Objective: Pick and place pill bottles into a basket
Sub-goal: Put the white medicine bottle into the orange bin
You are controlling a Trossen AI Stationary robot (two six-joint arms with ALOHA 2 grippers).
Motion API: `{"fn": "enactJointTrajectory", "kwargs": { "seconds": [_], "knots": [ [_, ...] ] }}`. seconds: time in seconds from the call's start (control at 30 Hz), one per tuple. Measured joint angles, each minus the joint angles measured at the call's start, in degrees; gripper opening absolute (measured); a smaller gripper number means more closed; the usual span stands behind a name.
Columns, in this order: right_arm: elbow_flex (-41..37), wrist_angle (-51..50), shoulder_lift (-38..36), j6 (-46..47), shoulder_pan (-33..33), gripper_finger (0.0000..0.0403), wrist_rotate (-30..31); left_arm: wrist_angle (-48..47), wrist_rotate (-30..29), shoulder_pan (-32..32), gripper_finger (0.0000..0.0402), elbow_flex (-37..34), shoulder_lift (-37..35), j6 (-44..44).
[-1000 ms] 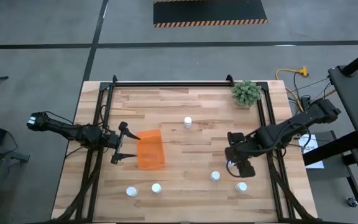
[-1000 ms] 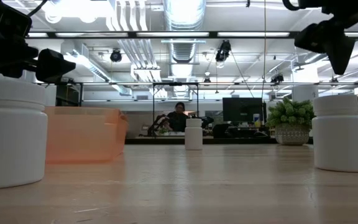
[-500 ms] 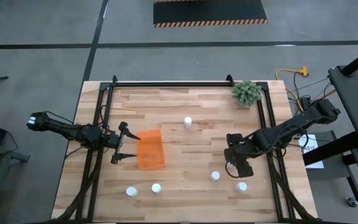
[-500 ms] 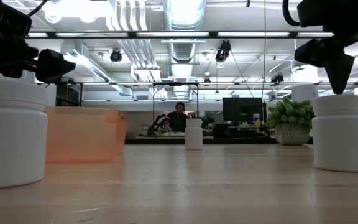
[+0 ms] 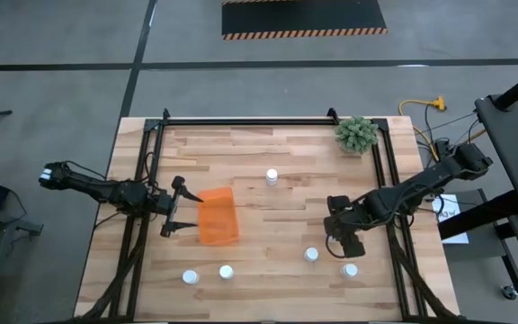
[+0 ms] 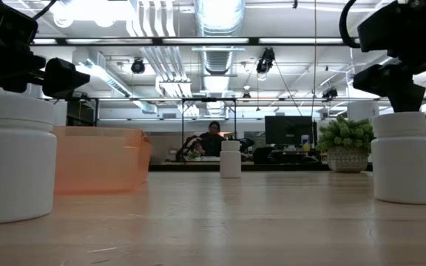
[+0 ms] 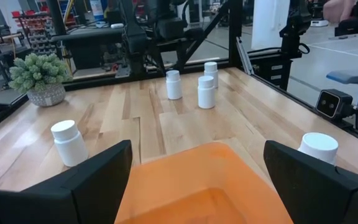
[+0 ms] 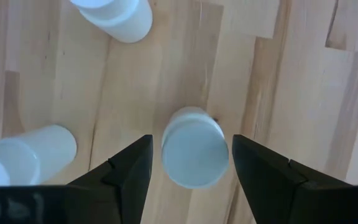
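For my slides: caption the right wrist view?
Open right gripper poised above a white-capped pill bottle, two more bottles nearby on the wooden table.

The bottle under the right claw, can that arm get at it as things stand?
Probably yes. The right claw hangs open right over that bottle, one finger on either side of its cap, with bare wood around it. The two nearest bottles stand clear of the fingers.

Six pill bottles (image 5: pixel 272 177) visible, one basket (image 5: pixel 217 216), one plant (image 5: pixel 356 134).
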Motion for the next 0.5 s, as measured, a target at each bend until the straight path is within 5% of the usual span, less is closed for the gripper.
{"fn": "enactJointTrajectory", "kwargs": {
  "seconds": [0.5],
  "knots": [
    [-2.66,5.47,-0.4,0.35,0.02,0.021,-0.07,0.02,0.0,0.0,0.0345,-0.02,-0.04,0.0]
  ]
}}
